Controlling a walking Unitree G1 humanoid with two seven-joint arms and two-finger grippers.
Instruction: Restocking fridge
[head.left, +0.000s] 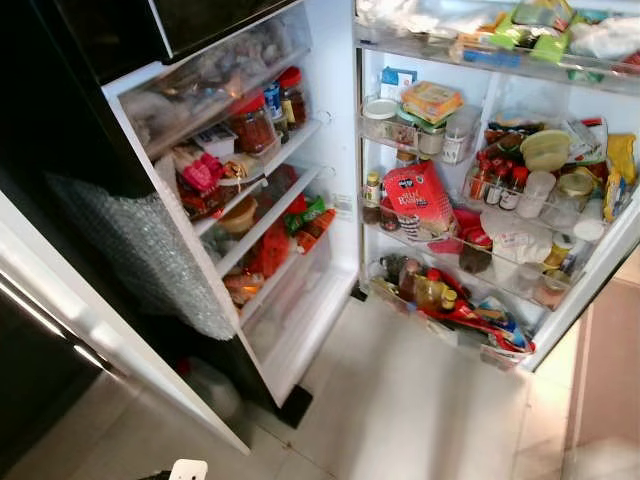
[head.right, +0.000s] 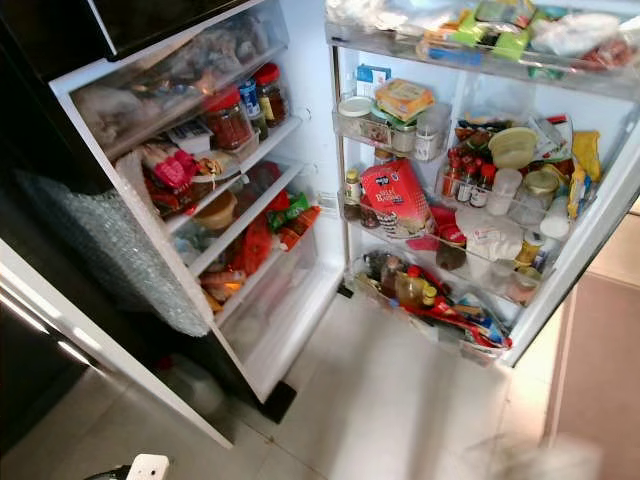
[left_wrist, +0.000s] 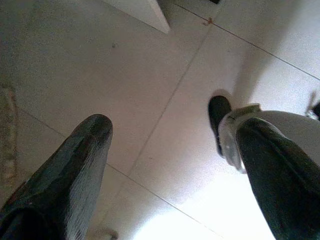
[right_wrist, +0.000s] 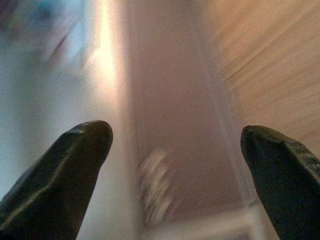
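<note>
Left eye view looks down into an open fridge, its door swung out at 3 o'clock with red-lidded jars on the inner shelves. On the middle door shelf stands a red bag with white lettering too small to read; a yellow packet sits above it at 12 o'clock. Left wrist view shows the left gripper, jaws spread, over pale floor tiles. Right wrist view, blurred, shows the right gripper, jaws spread too.
</note>
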